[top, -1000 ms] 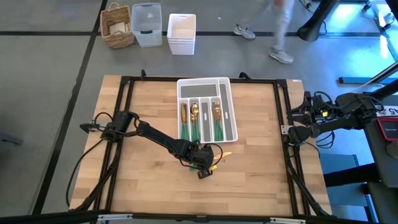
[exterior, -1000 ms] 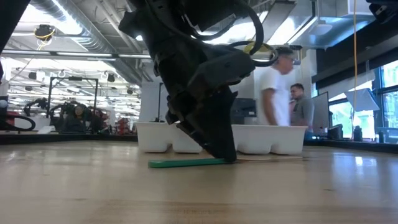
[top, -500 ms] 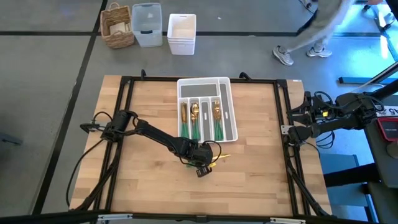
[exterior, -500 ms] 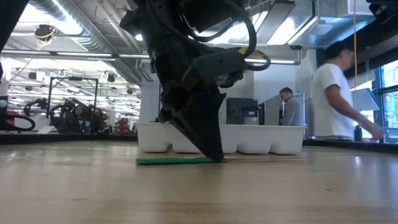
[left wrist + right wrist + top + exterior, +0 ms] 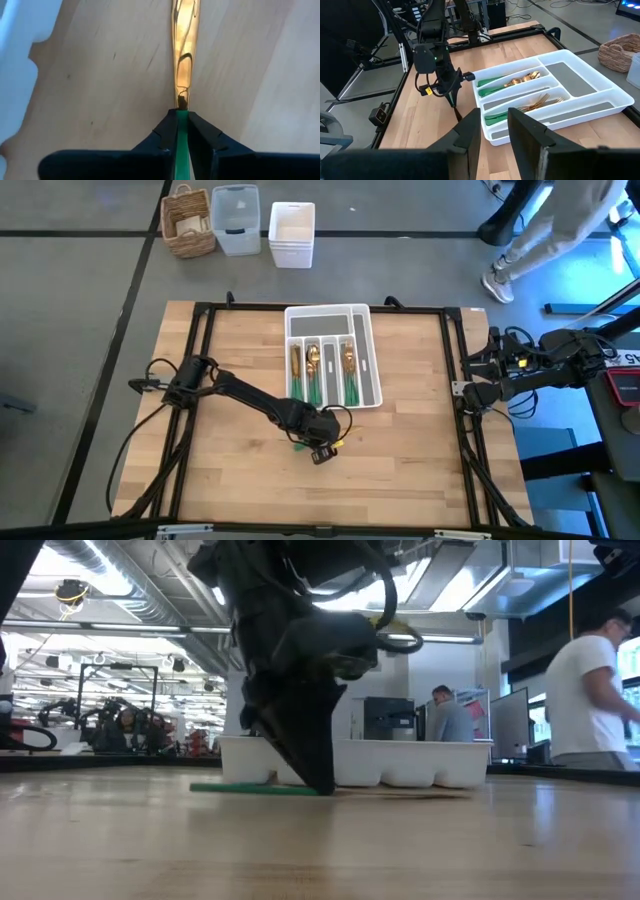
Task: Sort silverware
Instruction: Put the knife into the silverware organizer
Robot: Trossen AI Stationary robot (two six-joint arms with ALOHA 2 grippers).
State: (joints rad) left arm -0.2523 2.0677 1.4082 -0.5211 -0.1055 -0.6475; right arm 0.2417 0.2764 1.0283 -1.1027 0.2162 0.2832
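My left gripper (image 5: 322, 448) stands at the table's middle, just near of the white tray (image 5: 328, 310), and is shut on a piece of silverware with a slim green handle (image 5: 250, 789) and a gold head (image 5: 184, 50). The tray also shows in the low view (image 5: 420, 762) and the right wrist view (image 5: 600, 95). Three of its slots hold more gold-and-green silverware (image 5: 320, 372), heads toward the far edge. My right gripper (image 5: 495, 130) waits open and empty at the table's right edge (image 5: 462, 390). My left gripper pinches the green handle (image 5: 180, 125) between its two fingers, at the end where the gold neck begins. The fingers (image 5: 318, 765) come from above, slanting down. The piece lies level at the table top, its handle (image 5: 235, 789) reaching out behind the fingers.
A black frame (image 5: 200, 380) runs around the wooden table. A wicker basket (image 5: 190, 220) and two white bins (image 5: 236, 218) (image 5: 292, 232) stand on the floor beyond the far edge. People (image 5: 590, 700) move in the room behind.
My left gripper has gone a little toward the table's left edge and has closed on the green-handled piece, which has slid level along the table with it. A person has walked across behind the table.
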